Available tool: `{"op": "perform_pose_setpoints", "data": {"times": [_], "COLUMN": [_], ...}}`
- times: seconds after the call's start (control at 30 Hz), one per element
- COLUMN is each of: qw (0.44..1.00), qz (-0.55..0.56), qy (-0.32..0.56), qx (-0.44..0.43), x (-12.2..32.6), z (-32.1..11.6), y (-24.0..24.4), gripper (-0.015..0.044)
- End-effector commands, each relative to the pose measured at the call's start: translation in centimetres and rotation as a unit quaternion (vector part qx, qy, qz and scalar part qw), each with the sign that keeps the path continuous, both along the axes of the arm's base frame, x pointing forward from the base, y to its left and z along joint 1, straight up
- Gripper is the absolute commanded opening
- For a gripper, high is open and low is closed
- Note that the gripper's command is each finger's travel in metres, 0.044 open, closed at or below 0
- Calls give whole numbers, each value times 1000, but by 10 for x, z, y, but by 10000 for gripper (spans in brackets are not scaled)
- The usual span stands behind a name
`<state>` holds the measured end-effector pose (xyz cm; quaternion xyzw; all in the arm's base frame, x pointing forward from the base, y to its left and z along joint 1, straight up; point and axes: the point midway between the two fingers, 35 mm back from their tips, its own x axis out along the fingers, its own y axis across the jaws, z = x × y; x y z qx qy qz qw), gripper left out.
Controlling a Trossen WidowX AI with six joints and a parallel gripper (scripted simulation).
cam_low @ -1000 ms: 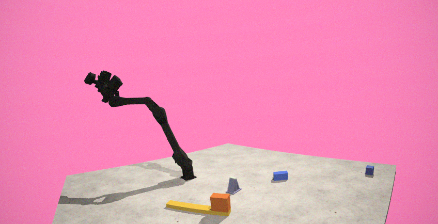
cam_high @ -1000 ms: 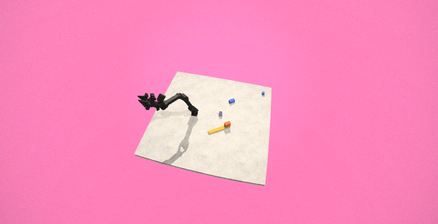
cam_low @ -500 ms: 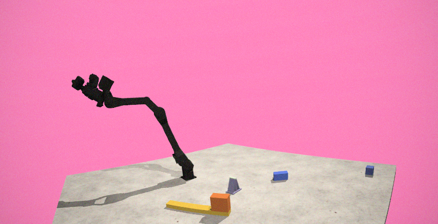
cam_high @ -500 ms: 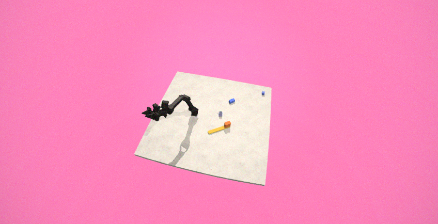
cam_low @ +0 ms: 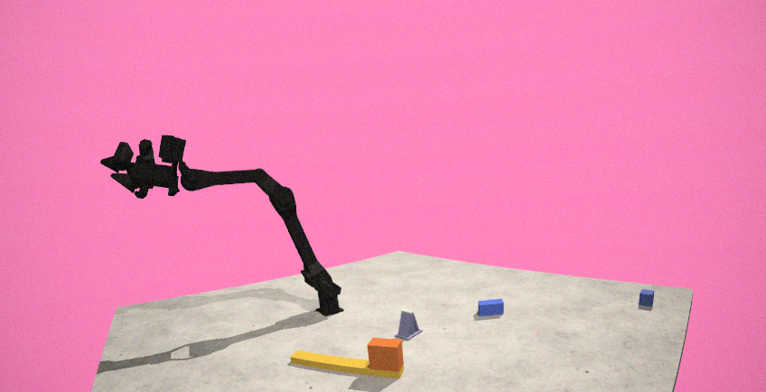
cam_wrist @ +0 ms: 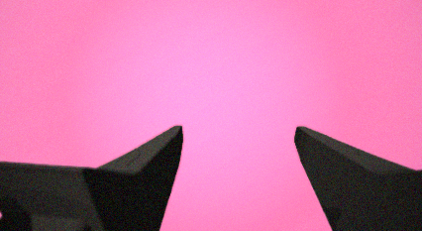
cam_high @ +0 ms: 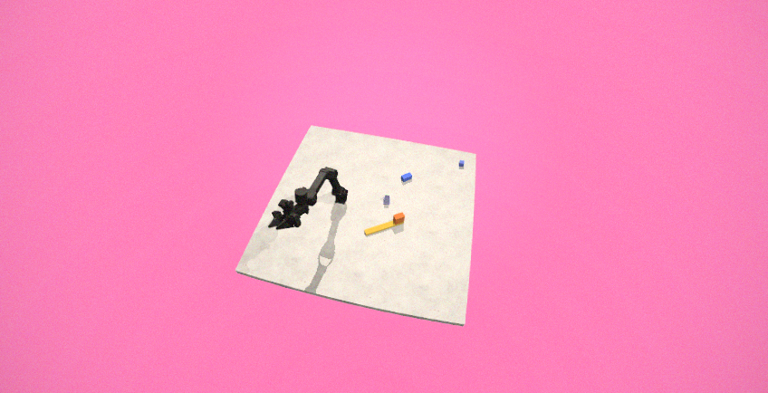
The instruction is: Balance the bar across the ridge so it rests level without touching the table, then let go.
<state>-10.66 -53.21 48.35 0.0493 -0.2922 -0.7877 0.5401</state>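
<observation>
The yellow bar [cam_high: 379, 228] [cam_low: 328, 361] lies flat on the table. An orange block [cam_high: 398, 218] [cam_low: 385, 354] sits at one end of it, the right end in the top and exterior views. The ridge [cam_high: 386, 200] [cam_low: 407, 325], small and grey-purple with a narrow top, stands upright on the table behind the bar, with nothing on it. My gripper [cam_high: 273, 226] [cam_low: 106, 168] [cam_wrist: 239, 133] is open and empty, high up and far to the left of the bar and the ridge. Only the two fingers and pink background show in the wrist view.
A blue block [cam_high: 406, 177] [cam_low: 490, 307] lies behind and to the right of the ridge. A smaller blue cube [cam_high: 461, 163] [cam_low: 646, 297] is near the far right corner of the table [cam_high: 420, 281] [cam_low: 564, 345]. The arm's base stands to the left of the ridge.
</observation>
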Motion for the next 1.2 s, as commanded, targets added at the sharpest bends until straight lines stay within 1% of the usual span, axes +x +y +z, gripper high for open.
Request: {"op": "perform_pose_setpoints", "data": {"times": [0.0,0.27,0.6,0.87,1.17], "qw": [998,982,945,903,849], "qz": [48,125,198,240,264], "qy": [-39,-113,-201,-259,-312], "qx": [27,85,168,245,336], "x": [35,104,188,253,318], "z": [-19,-56,-102,-140,-179], "y": [-10,-18,-6,16,56], "gripper": [315,315,315,315,315]}}
